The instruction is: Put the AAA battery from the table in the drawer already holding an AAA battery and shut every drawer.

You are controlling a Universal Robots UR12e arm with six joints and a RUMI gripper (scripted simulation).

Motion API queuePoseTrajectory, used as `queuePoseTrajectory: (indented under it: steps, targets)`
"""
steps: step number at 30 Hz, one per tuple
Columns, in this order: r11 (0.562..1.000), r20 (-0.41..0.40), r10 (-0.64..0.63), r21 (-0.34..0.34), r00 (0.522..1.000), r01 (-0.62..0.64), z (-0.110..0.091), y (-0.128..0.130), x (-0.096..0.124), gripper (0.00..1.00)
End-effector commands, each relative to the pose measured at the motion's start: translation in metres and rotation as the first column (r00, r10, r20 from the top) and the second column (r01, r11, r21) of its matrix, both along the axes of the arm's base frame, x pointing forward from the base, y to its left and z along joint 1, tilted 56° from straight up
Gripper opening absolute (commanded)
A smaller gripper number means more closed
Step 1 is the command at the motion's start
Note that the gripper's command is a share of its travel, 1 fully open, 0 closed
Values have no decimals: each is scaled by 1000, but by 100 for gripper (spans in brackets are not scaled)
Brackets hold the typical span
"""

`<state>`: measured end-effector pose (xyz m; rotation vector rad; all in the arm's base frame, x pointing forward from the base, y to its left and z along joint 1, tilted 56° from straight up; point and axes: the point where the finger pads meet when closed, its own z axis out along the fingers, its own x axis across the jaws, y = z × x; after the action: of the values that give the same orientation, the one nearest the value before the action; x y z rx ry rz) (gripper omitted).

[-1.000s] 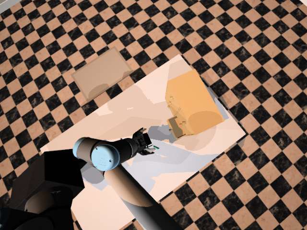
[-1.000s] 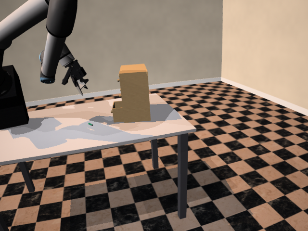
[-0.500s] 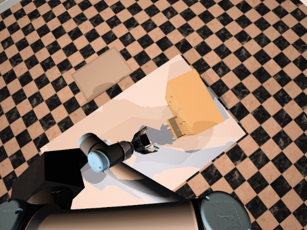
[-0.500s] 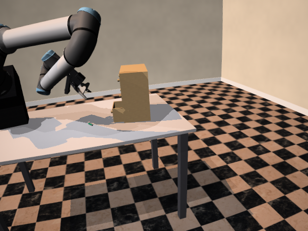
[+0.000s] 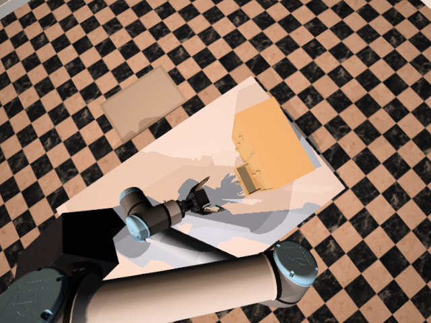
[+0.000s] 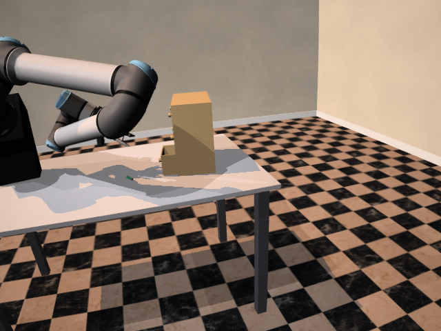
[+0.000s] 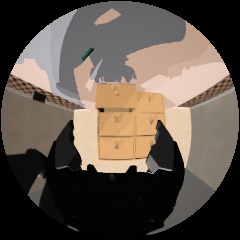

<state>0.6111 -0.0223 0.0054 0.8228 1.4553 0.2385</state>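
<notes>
The wooden chest [image 5: 275,142] [image 6: 193,135] [image 7: 131,125] stands upright on the right part of the table [image 5: 174,146] [image 6: 231,185]. It has two columns of drawers with small knobs. One bottom drawer [image 5: 246,179] [image 6: 166,151] [image 7: 116,96] is pulled partly out; I cannot see what is in it. The AAA battery [image 5: 220,208] [image 6: 129,177] [image 7: 87,54], small and green, lies on the table in front of the chest. My gripper [image 5: 213,193] [image 7: 114,120] is open and empty. It hangs above the table, some way in front of the chest, and faces the drawer fronts. In the exterior view the arm hides it.
The black robot base [image 5: 69,239] [image 6: 14,142] stands at the table's left end. The arm's elbow [image 5: 293,267] [image 6: 135,89] reaches out over the table's front edge. A tan mat [image 5: 142,100] lies on the checkered floor beyond the table.
</notes>
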Motion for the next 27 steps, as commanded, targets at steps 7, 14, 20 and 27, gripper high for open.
queuePoseTrajectory:
  steps: [7,14,20,27]
  targets:
    - [998,48,67,-11,997,-67,-2,-5,8,100]
    - [997,55,76,-13,996,-76,-3,-5,10,100]
    - [997,57,79,-14,995,-78,-3,-6,10,100]
    - [997,57,79,-14,995,-78,-3,-6,10,20]
